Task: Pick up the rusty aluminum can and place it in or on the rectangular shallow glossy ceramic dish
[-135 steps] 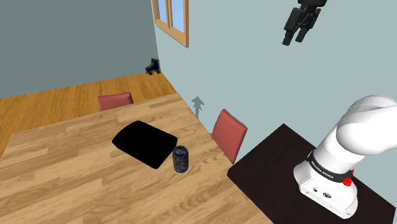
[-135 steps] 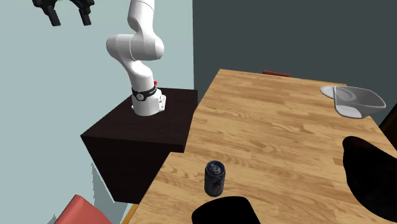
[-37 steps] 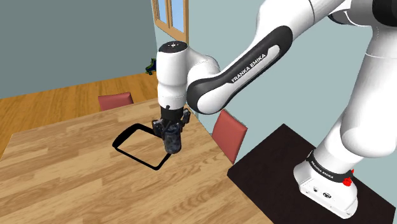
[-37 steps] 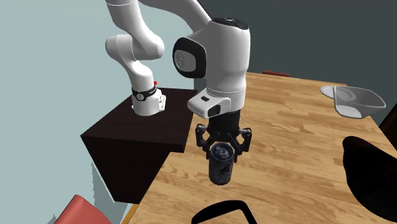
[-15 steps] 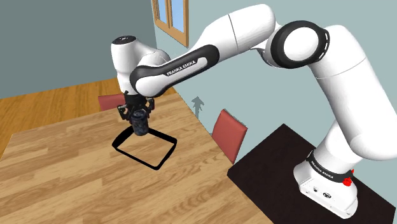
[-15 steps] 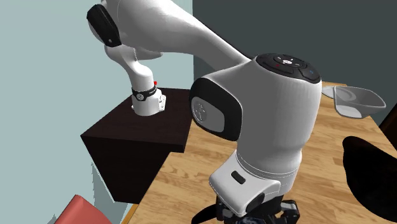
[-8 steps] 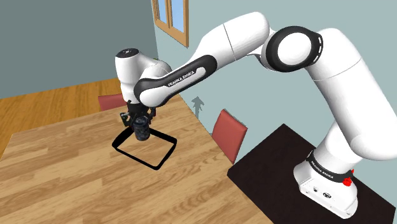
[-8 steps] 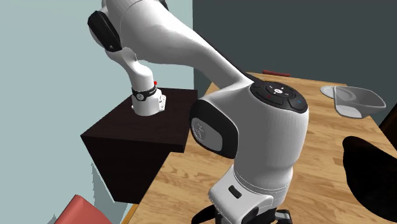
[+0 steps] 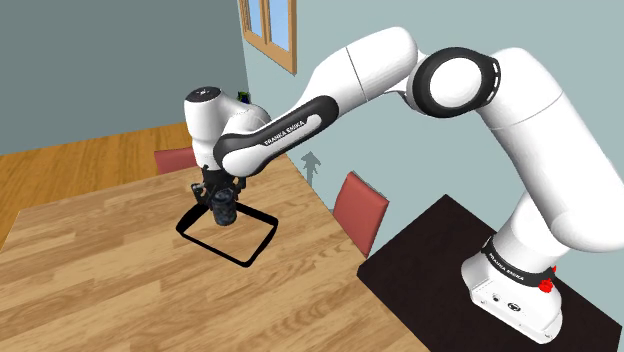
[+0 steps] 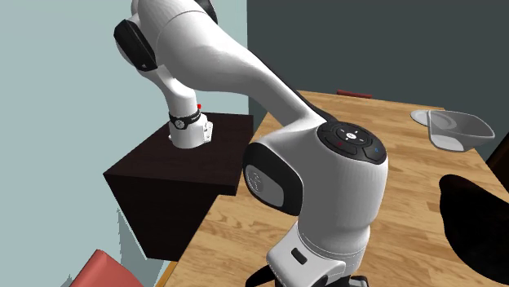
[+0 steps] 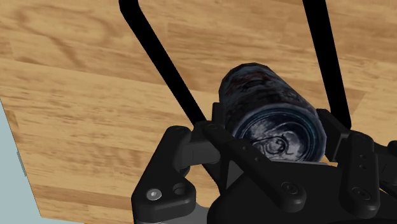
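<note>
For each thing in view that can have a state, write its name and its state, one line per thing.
can: upright, clasped, over the dish.
gripper: shut on the can.
dish: lying flat, can not yet let go into it.
bowl: upright, empty.

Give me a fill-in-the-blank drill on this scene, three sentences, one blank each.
The gripper is ___ on the can.
The dish below the can has a ___ rim.
The table is made of ___.
Missing words: shut; black; wood.
</note>
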